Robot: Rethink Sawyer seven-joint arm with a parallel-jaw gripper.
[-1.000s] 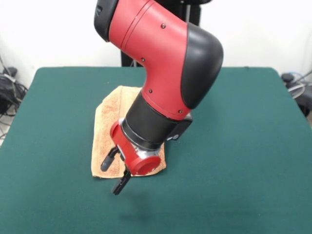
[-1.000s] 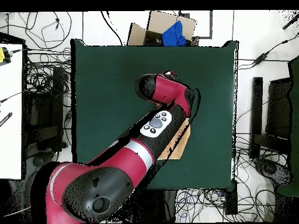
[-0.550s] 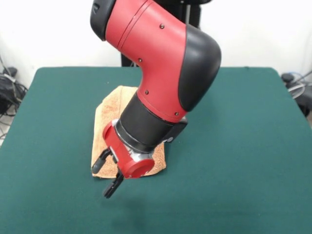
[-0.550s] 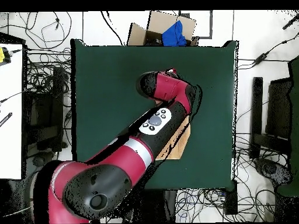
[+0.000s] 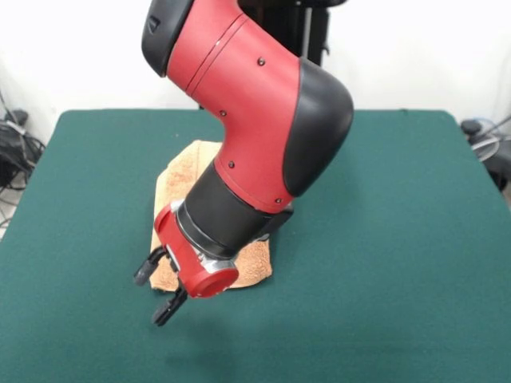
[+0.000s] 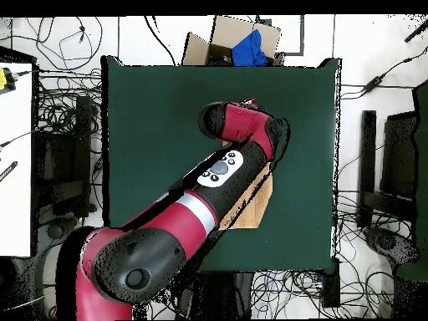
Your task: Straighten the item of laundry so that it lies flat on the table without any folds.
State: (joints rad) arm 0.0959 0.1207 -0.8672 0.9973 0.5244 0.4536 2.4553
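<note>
Clearly the job is far from done: the towel (image 5: 185, 179) lies folded over on itself as a broad, fairly flat piece on the green bench (image 5: 399, 239), toward the side that is left of centre in the front view, with most of its middle hidden behind the arm (image 5: 247, 120). Its near edge shows doubled layers, so by my reading it has yet to be opened out and smoothed. The fingers (image 5: 144, 271) of the gripper (image 5: 154, 294) are spread apart and hold nothing; they hang just past the towel's near left corner, above bare felt, and I cannot tell whether they touch the cloth. What is left, I judge, is to take a free edge, draw the top layer off the lower one and spread the cloth flat.

Around it the bench top is plain dark green felt with plenty of room on every side. From overhead, tangled cables (image 6: 67, 100) cover the floor, and a cardboard box (image 6: 219, 40) with something blue in it sits beyond the bench's far edge.
</note>
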